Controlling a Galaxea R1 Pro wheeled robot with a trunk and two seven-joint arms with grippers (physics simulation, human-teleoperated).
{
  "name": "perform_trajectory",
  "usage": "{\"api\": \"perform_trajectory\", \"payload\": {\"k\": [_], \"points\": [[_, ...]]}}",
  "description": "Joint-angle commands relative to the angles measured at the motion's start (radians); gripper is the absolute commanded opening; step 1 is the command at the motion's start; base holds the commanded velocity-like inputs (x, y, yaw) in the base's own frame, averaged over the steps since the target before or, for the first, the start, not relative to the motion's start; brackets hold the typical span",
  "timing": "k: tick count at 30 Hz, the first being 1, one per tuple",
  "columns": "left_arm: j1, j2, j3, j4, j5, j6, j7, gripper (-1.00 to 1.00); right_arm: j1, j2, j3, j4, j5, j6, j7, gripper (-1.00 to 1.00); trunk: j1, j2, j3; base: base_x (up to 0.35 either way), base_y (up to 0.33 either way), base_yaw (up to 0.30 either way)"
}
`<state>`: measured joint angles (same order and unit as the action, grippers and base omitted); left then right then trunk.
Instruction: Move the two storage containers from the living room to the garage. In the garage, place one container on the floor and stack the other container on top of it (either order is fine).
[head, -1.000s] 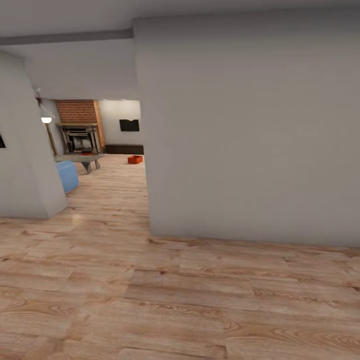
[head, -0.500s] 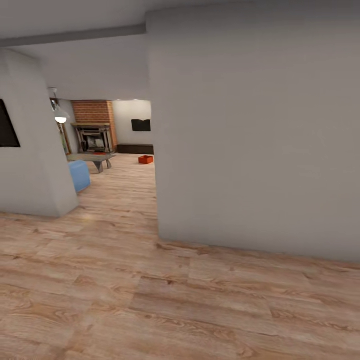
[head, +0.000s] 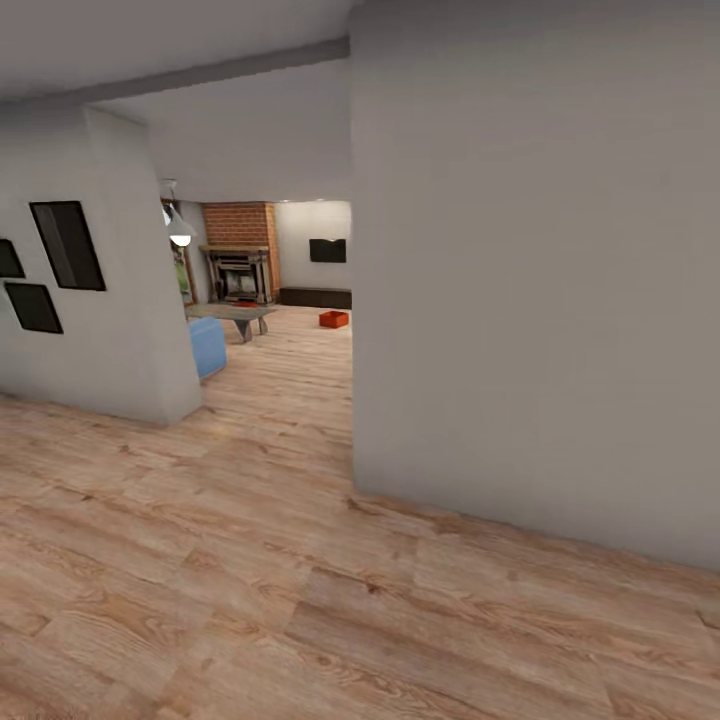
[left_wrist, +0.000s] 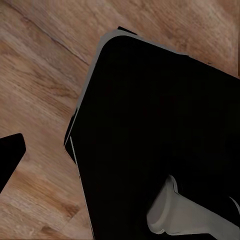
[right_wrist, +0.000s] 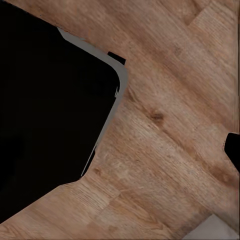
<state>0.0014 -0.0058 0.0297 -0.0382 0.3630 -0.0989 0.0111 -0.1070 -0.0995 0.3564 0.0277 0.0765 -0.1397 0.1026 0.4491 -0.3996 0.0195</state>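
Left wrist view: a black fingertip of the left gripper juts in at the frame edge above wood plank floor; cannot tell whether that gripper is released or clenched. Beside it, the robot's black base with a grey-trimmed rounded corner, and a pale grey arm part over it.

Right wrist view: a dark fingertip of the right gripper at the frame edge, state likewise not readable. The base's rounded corner sits over planks.

Head view: open plank floor across the near ground, free on the left and centre. A large grey wall block stands right of centre; its vertical edge bounds a passage. On the left, a second grey wall carrying dark frames forms the passage's other side.

Through the gap, far: the living room, with brick fireplace, low table, blue sofa end, and hanging lamp. One storage container, orange-red, sits on the far floor just beside the right wall's edge, well apart from the robot.
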Motion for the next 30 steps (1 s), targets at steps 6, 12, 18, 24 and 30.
{"api": "perform_trajectory", "payload": {"k": [6, 12, 18, 24, 30], "points": [[0.0, 0.0, 0.003, 0.0, 0.002, -0.002, 0.001, 1.0, -0.001, 0.0, -0.002, 0.003, 0.008, -0.006, 0.002, 1.0, 0.001, 0.0, 0.0, 0.323, 0.0, 0.276], [0.001, 0.0, 0.003, 0.0, 0.002, -0.002, 0.001, 1.0, -0.001, 0.0, -0.002, 0.003, 0.008, -0.006, 0.002, 1.0, 0.001, 0.0, 0.0, 0.323, 0.0, 0.276], [0.0, 0.0, 0.003, 0.0, 0.002, -0.002, 0.001, 1.0, -0.001, 0.0, -0.002, 0.003, 0.008, -0.006, 0.002, 1.0, 0.001, 0.0, 0.0, 0.323, 0.0, 0.267], [0.0, 0.0, 0.003, 0.0, 0.002, -0.002, 0.001, 1.0, -0.001, -0.001, -0.002, 0.003, 0.008, -0.006, 0.002, 1.0, 0.001, 0.0, 0.0, 0.323, 0.0, 0.081], [0.0, 0.0, 0.003, 0.0, 0.002, -0.002, 0.001, 1.0, -0.001, -0.001, -0.003, 0.003, 0.009, -0.006, 0.002, 1.0, 0.001, 0.0, 0.0, 0.323, 0.0, 0.009]]}}
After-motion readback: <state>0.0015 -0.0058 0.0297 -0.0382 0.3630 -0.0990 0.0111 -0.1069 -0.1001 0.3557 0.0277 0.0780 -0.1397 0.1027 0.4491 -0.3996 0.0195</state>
